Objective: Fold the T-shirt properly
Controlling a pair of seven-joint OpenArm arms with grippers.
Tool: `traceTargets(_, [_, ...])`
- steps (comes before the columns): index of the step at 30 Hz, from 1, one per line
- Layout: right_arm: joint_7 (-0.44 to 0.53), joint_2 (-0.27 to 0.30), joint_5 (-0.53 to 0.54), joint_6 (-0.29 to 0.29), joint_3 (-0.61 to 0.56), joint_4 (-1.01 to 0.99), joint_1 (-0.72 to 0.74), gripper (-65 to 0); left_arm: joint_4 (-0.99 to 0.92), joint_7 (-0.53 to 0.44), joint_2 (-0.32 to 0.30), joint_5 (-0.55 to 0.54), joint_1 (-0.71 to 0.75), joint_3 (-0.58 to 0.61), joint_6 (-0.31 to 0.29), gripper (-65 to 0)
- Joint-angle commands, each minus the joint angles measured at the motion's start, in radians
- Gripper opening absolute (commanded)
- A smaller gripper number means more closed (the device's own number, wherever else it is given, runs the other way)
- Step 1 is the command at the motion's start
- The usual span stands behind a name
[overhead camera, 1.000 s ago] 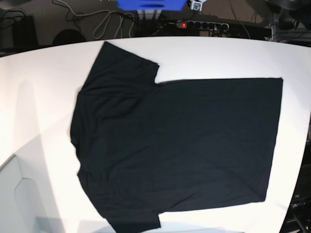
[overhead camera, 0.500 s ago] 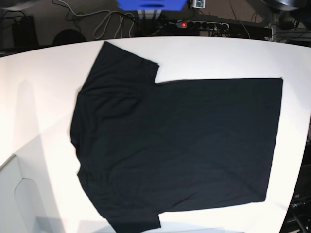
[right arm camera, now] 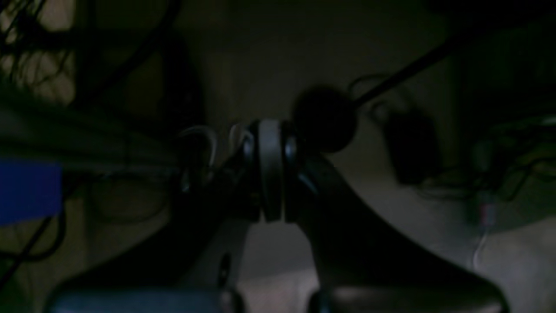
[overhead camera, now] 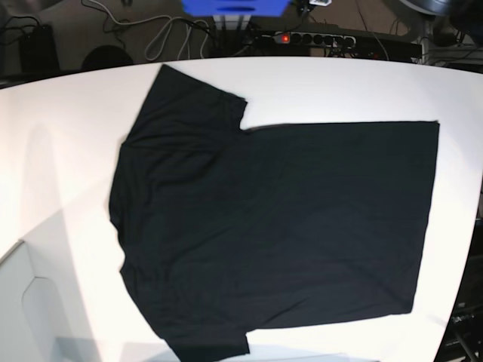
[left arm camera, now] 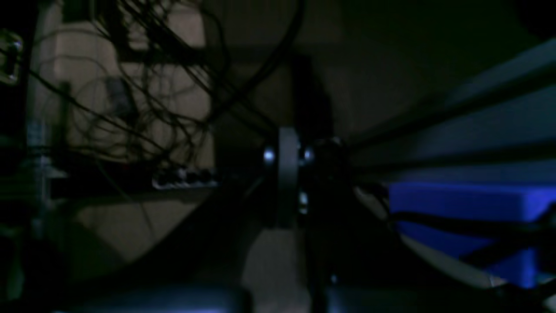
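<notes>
The shirt (overhead camera: 272, 226) lies spread flat on the white table (overhead camera: 60, 128), collar end toward the base view's left, hem toward the right. Its hem runs close to the table's right edge; one sleeve points to the far edge, the other reaches the near edge. Bare table lies open at left and along the far side. Neither arm shows over the table. The left gripper (left arm camera: 286, 191) and right gripper (right arm camera: 271, 174) both sit closed on nothing, facing dim cables (left arm camera: 143, 87).
</notes>
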Motion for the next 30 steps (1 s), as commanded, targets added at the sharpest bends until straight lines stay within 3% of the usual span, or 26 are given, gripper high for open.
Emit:
traceTargets(1, [0.025, -0.004, -0.003, 0.004, 0.000, 0.048, -0.047, -65.0, 0.044, -0.019, 0.000, 0.003, 0.043, 0.001, -0.007, -65.0])
traceTargets(8, [0.027, -0.004, -0.002, 0.004, 0.000, 0.304, -0.203, -65.0, 0.209, -0.019, -0.032, 0.003, 0.134, -0.002, -0.007, -64.9])
traceTargets(16, [0.002, -0.002, -0.002, 0.004, 0.000, 0.515, -0.216, -64.9, 0.386, -0.018, -0.032, 0.002, 0.209, -0.126, -0.007, -64.5])
traceTargets(20, [-0.134, -0.001, -0.002, 0.009, -0.004, 0.636, -0.173, -64.9, 0.443, -0.010, -0.032, -0.009, 0.216, -0.183, -0.007, -64.5])
traceTargets(23, [-0.259, -0.001, -0.002, 0.010, -0.006, 0.705, -0.097, -64.8, 0.464, -0.010, -0.032, -0.123, 0.216, -0.240, -0.007, -63.9])
traceTargets(26, [-0.369, -0.002, -0.002, 0.010, -0.006, 0.734, -0.018, -64.8, 0.473, -0.009, -0.041, -0.256, 0.212, -0.295, -0.007, -57.3])
traceTargets(30, [-0.502, -0.005, -0.002, 0.012, -0.024, 0.737, 0.088, -59.9, 0.493, -0.009, -0.046, -0.348, 0.216, -0.379, -0.011, -44.3])
